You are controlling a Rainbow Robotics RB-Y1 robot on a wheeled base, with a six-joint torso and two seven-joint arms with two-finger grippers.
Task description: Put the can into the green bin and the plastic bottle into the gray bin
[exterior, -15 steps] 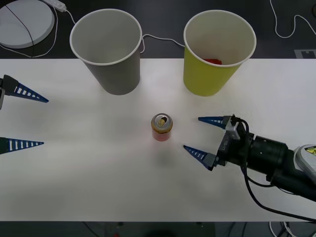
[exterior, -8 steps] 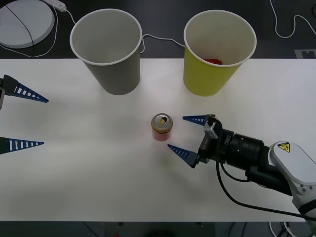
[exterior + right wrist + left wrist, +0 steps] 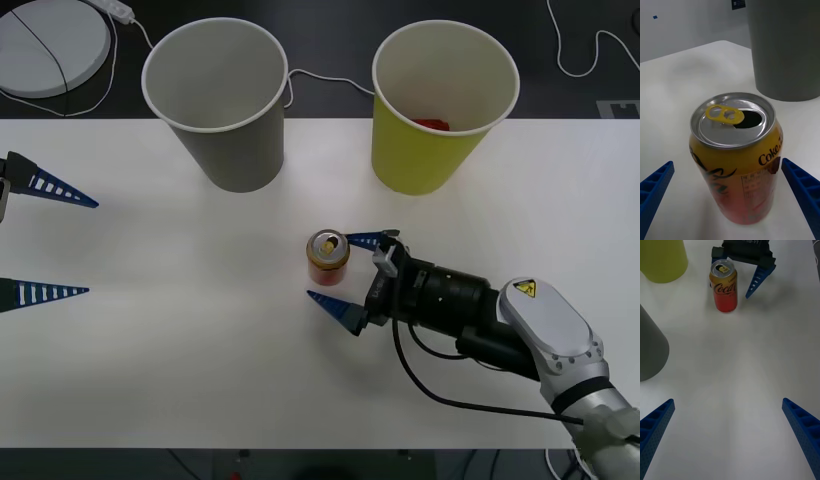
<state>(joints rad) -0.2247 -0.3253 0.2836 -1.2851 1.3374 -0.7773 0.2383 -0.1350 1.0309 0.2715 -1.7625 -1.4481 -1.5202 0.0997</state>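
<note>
My right gripper [image 3: 345, 272] is spread wide, one finger on each side of the upright can [image 3: 327, 257], not touching it. My left gripper [image 3: 65, 245] waits, fingers apart, at the table's [image 3: 180, 350] left edge.

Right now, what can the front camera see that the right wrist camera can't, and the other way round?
Front view alone: the green bin with something red inside, the open left gripper parked at the table's left edge.

Right wrist view alone: the can's "Coke" lettering.

Both: the can standing upright between the open right gripper's fingers, and the gray bin.
</note>
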